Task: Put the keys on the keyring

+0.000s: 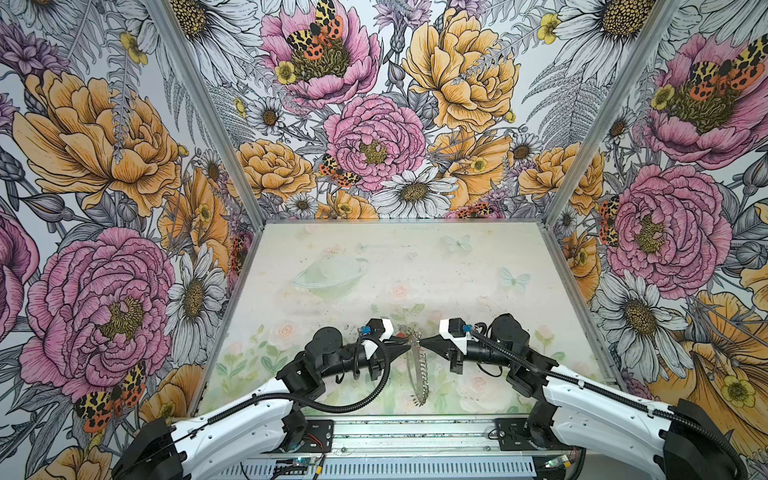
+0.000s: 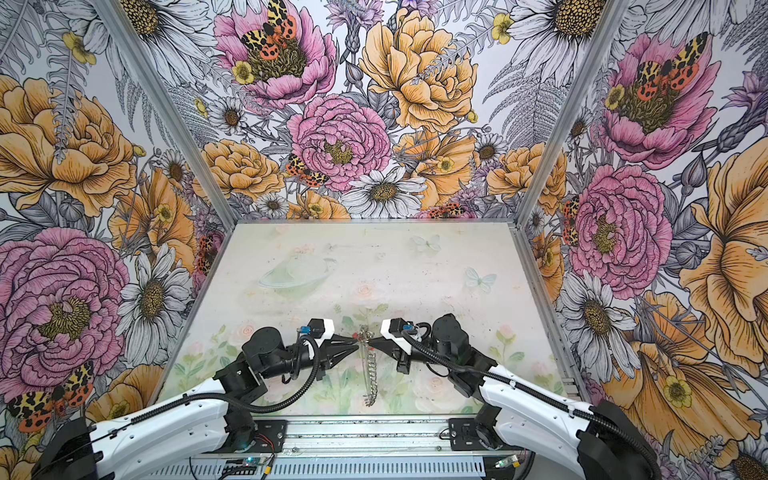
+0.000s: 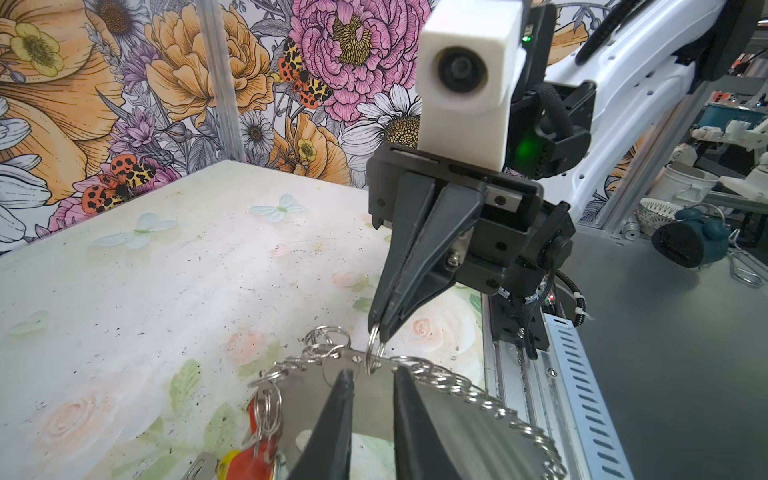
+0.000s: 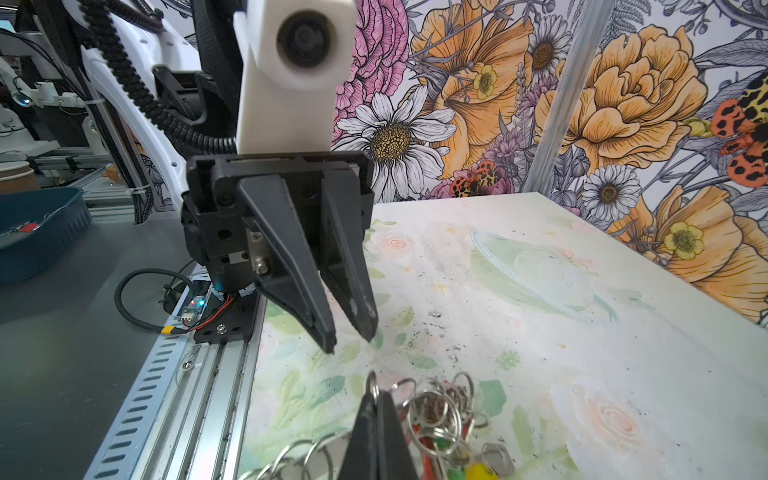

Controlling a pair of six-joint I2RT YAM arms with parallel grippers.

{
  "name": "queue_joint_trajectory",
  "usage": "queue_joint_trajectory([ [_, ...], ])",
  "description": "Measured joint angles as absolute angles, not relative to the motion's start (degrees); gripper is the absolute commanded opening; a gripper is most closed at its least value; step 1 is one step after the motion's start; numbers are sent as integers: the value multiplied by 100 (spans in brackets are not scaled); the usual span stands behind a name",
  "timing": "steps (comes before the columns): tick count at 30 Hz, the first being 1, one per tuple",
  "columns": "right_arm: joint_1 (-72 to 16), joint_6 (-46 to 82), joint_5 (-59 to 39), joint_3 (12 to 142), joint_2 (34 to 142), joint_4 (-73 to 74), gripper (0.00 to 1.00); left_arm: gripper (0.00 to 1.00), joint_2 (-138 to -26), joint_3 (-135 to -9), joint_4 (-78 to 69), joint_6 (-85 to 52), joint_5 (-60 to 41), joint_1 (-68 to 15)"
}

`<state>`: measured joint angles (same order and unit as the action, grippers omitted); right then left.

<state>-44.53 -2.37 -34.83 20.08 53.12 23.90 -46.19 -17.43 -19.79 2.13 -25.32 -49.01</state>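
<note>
In both top views, two robot arms meet over the front middle of a pale, flower-printed worktop (image 1: 374, 266) enclosed by floral walls (image 1: 104, 166). The keyring (image 1: 419, 374) shows edge-on between them, a thin silver chain running toward the front edge. The left gripper (image 1: 408, 350) and right gripper (image 1: 423, 343) point at its far end from opposite sides, their tips almost meeting. Whether the hoop rests on the worktop cannot be told. In the left wrist view, the left gripper (image 3: 372, 371) has its two dark fingers (image 3: 340, 415) slightly apart and empty, just in front of the keyring (image 3: 469, 428), a flat grey hoop fringed with small silver rings. Facing it, the right gripper (image 3: 380, 328) is closed, pinching one split ring (image 3: 374, 351) on the hoop's edge. The keys (image 3: 249, 457), with red and yellow tags, bunch at the hoop's edge. In the right wrist view, the right gripper (image 4: 376, 399) is pressed tight on that split ring (image 4: 371, 384). The left gripper (image 4: 351, 340) opposite has parted fingers with nothing between them, clear of the ring. The keys (image 4: 446, 440), tagged red, green and yellow, cluster just beside the right gripper.
</note>
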Motion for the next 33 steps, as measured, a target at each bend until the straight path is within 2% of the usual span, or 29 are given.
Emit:
queue_joint_trajectory([
  [16,-4456,-40,-3940,2010,5452,2945,0,9,-4856,-1743,-2163,355,-2842,-4945],
  [25,-4466,-38,-3970,2012,5544,2958,0,8,-5028,-1743,-2237,357,-2882,-4956],
  [33,-4458,-21,-3972,2010,5629,3002,0,3,-5127,-1743,-2276,340,-2880,-4965],
])
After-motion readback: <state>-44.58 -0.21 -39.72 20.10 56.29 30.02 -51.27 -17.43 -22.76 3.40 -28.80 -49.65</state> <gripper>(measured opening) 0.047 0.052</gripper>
